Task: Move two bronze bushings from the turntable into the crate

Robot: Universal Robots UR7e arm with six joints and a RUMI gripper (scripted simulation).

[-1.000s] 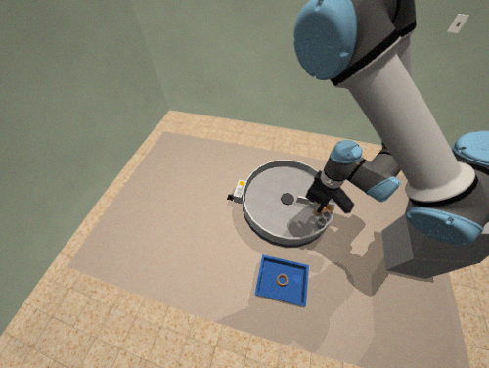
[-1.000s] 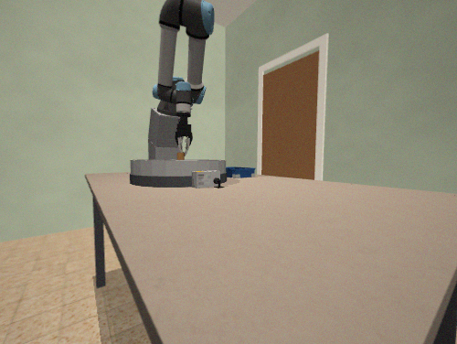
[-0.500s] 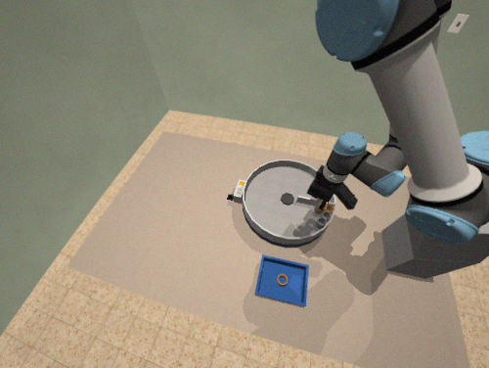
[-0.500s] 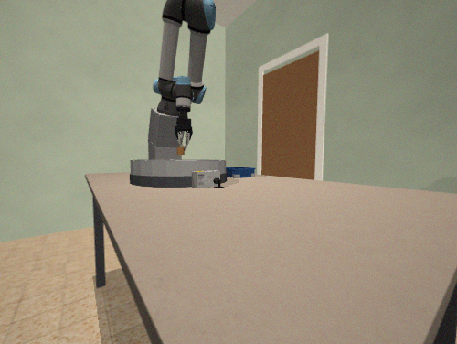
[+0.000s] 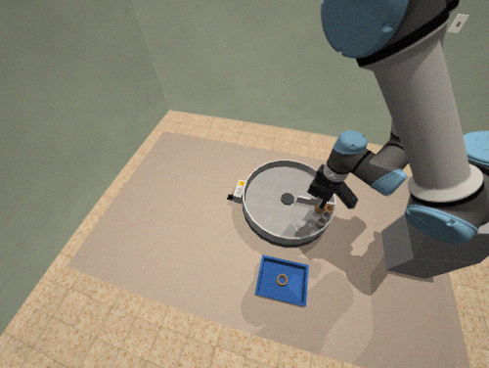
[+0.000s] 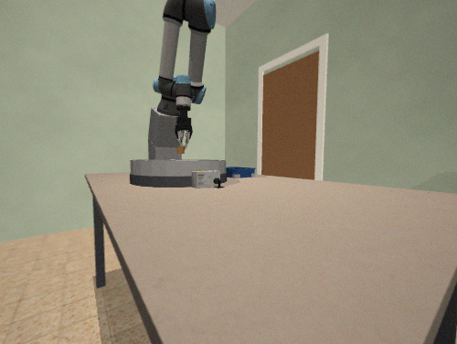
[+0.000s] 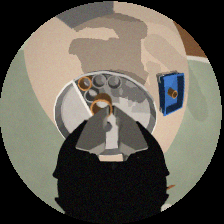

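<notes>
Gripper: the black two-jaw gripper (image 5: pixel 322 206) (image 6: pixel 184 145) (image 7: pixel 110 106) is clenched on the wall of a short bronze bushing (image 5: pixel 319 209) (image 6: pixel 181 149) (image 7: pixel 93 107).
Held bushing: raised over the turntable, above its rim in the exterior view and toward the right side in the top view.
Turntable: a round grey tray with a raised rim (image 5: pixel 269 215) (image 6: pixel 155 169) (image 7: pixel 69 107), standing on the beige table (image 5: pixel 171 210) (image 6: pixel 283 238).
Bushings on turntable: another bronze ring-shaped sleeve (image 5: pixel 330 206) (image 7: pixel 79 86) stands at the right in the top view; the wrist view shows three grey metal sleeves (image 7: pixel 99 81) near it.
Crate: a shallow blue rectangular box (image 5: pixel 269 289) (image 6: pixel 242 172) (image 7: pixel 167 105), on the near side of the turntable in the top view, apart from it.
Crate contents: one bronze bushing (image 5: pixel 277 281) (image 7: pixel 171 94), around the middle.
Control box: a small pale block (image 5: pixel 239 188) (image 6: pixel 206 179) beside the turntable, at its left in the top view.

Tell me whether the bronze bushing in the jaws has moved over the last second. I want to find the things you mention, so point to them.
Yes, upward: in the exterior view, the bushing (image 5: pixel 320 208) (image 6: pixel 181 149) (image 7: pixel 103 97) now hangs higher above the turntable (image 5: pixel 286 241) (image 6: pixel 169 167) (image 7: pixel 70 110).
</notes>
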